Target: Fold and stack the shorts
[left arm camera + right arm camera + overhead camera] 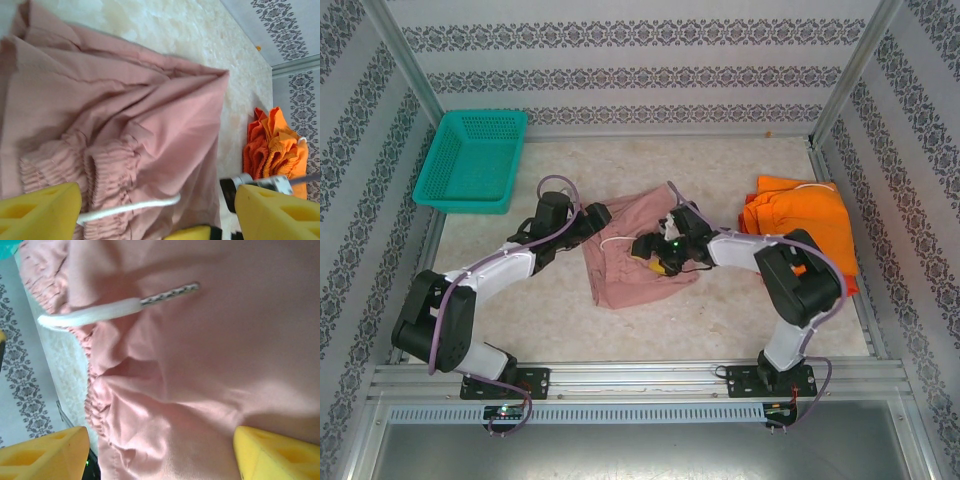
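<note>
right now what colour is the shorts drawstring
White drawstring, clearest in the right wrist view.

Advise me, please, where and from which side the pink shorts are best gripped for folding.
Grip the gathered elastic waistband of the pink shorts, beside the drawstring, coming from above with the left end effector. That edge looks thick and bunched, so likely easier to pinch than the flat cloth.

Both arms (pixel 470 275) blk/white w/ purple cables (pixel 560 178); left tool (pixel 157 205), right tool (pixel 160 452) yellow-fingered.
</note>
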### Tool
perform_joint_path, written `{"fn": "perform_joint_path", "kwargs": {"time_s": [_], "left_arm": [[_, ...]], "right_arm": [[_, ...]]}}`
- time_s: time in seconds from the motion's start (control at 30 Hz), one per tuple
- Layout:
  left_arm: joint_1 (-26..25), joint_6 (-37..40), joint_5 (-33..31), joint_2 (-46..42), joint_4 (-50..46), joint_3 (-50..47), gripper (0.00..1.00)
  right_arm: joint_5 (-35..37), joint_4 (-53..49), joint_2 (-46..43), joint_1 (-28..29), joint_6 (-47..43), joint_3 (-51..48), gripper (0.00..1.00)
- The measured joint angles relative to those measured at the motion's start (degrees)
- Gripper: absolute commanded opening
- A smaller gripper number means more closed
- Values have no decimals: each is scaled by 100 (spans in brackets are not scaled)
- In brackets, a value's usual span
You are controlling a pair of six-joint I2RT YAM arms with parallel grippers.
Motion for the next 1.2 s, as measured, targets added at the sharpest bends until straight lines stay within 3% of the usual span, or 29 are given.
{"fn": "perform_joint_path", "kwargs": {"time_s": [0.2, 0.37, 0.8, 0.87, 1.07, 1.2], "left_arm": [[0, 107, 109, 315, -122, 236, 64], [0, 186, 289, 894, -306, 579, 58], [-28, 369, 337, 1447, -640, 861, 42], [-48, 382, 354, 1554, -651, 898, 37], [-81, 424, 411, 1808, -691, 975, 0], [-81, 446, 328, 1681, -748, 979, 0]], "right_arm": [[44, -157, -887, -81, -33, -24, 82], [44, -227, -852, -402, -111, 286, 84], [-181, -549, 1405, -1178, -284, 2828, 85], [-238, -579, 1729, -1215, -273, 3110, 85], [-339, -636, 2326, -1228, -190, 3580, 85], [-350, -627, 2441, -1255, -107, 3620, 85]]}}
